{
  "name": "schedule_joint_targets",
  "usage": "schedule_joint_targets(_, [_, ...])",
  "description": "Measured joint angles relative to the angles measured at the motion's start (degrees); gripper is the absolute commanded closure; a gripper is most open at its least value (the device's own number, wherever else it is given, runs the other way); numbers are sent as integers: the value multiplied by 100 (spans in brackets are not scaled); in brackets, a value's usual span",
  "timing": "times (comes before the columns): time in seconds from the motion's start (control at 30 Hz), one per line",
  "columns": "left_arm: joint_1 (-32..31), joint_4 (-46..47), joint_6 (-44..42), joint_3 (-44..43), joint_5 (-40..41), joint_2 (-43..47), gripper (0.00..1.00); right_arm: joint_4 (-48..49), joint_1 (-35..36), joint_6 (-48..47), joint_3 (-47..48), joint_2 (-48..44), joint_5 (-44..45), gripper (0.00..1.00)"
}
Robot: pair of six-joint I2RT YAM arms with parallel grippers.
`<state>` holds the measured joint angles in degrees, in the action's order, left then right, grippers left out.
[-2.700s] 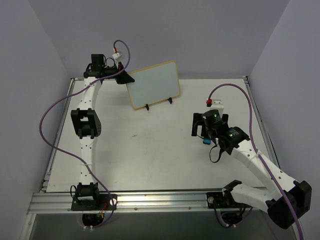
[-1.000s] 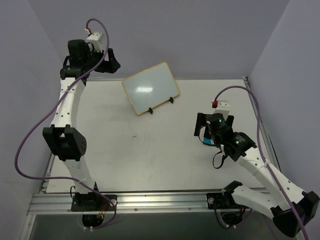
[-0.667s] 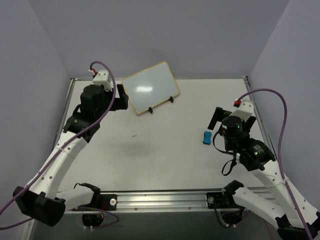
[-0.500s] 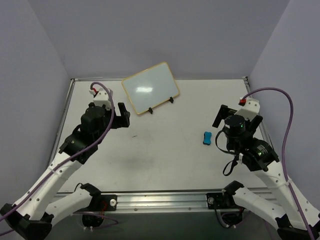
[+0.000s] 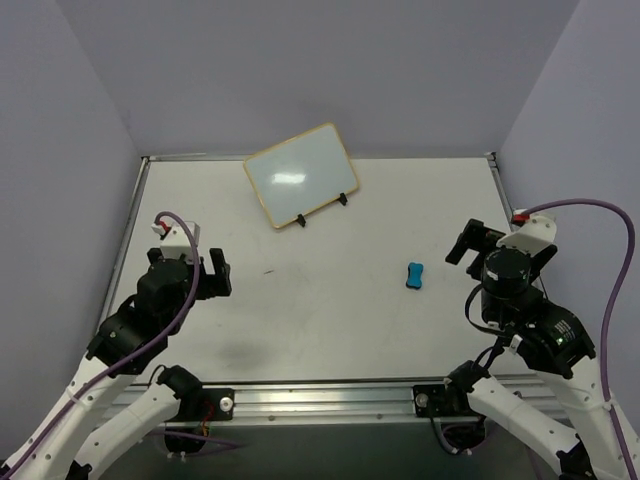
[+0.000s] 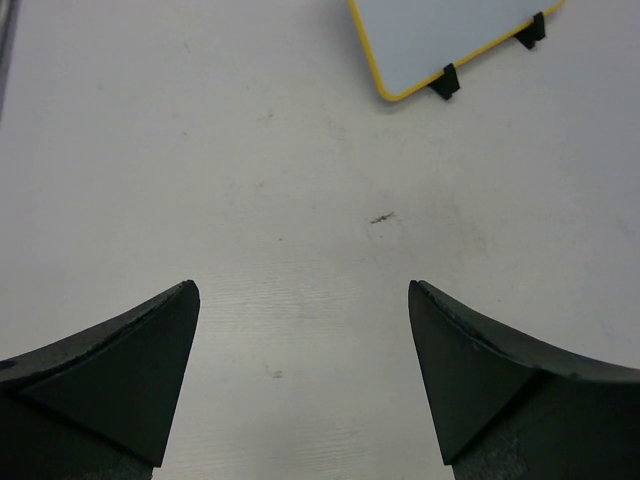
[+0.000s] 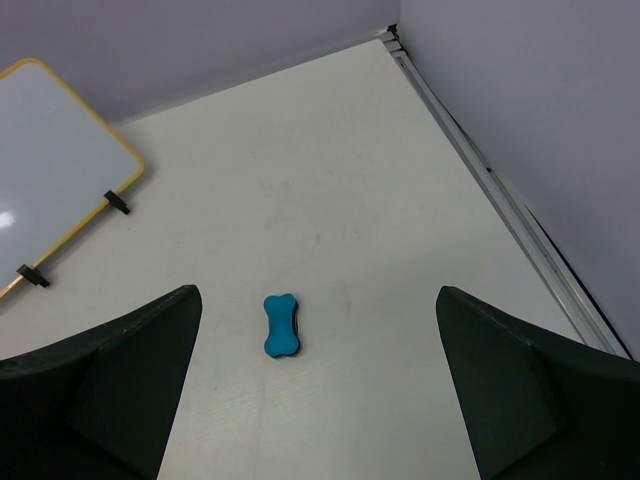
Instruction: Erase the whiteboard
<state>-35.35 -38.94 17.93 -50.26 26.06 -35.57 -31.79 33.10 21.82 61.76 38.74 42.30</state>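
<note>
Both gape empty: left end effector [image 6: 302, 290], right end effector [image 7: 320, 293]. The whiteboard [image 5: 302, 185] stands propped ahead-right of the left, the nearer; the blue eraser [image 7: 282, 325] lies just ahead of the right.

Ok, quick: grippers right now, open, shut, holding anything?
Left gripper: open, holding nothing.
Right gripper: open, holding nothing; the eraser lies loose, apart from it.

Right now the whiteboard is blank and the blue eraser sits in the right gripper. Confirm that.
One error: the right wrist view shows the blue eraser lying on the table, clear of the open right gripper. The whiteboard is blank.
</note>
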Motion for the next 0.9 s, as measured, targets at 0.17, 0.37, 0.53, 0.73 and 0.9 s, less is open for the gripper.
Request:
schedule_joint_targets(0.17, [772,-22,15,33,212,125,6,96,0,-52,-323,-111,-243,0])
schedule_joint_targets(0.37, [1486,234,-70,374,94,758,6,203,0,-68,-546,164,-269,0])
schedule_joint_targets(0.53, [1665,369,-179,431,-98,811,6,317,0,-94,-590,422,-269,0])
schedule_joint_targets(0.73, [1770,448,-212,457,-208,621,6,459,0,-116,-597,542,-260,0])
schedule_joint_targets(0.9, [1827,507,-212,466,-210,468,6,498,0,-140,-597,459,-236,0])
